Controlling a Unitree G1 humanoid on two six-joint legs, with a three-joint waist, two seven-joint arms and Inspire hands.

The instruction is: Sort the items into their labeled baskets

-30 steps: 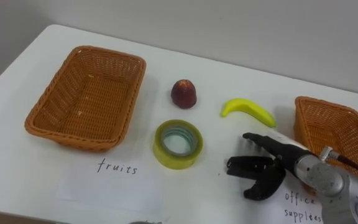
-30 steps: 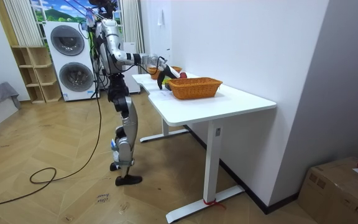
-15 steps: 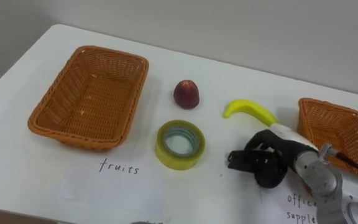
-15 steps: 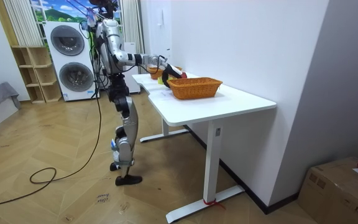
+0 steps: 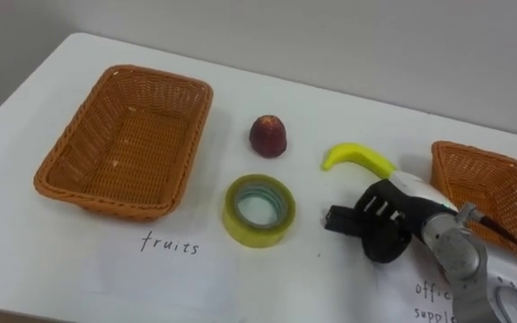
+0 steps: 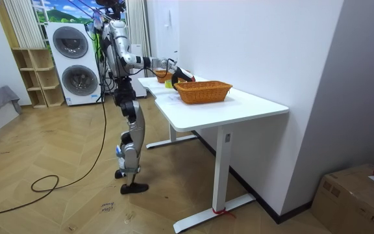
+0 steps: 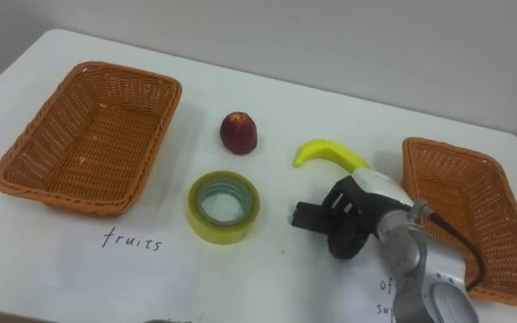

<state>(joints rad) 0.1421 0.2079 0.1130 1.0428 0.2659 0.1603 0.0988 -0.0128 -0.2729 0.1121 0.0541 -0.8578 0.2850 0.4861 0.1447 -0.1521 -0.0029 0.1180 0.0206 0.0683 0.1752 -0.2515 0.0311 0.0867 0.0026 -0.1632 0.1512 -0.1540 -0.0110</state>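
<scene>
Left eye view: right hand [image 5: 382,226] curled, nearer banana [image 5: 357,158].

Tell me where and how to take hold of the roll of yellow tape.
Probably best to pinch the roll of yellow tape across its wall, thumb in the hole, fingers on the outer face, coming down on its right side. It lies flat on the table, hole upward, and the right hand, fingers curled around a black object, is just right of it.
</scene>
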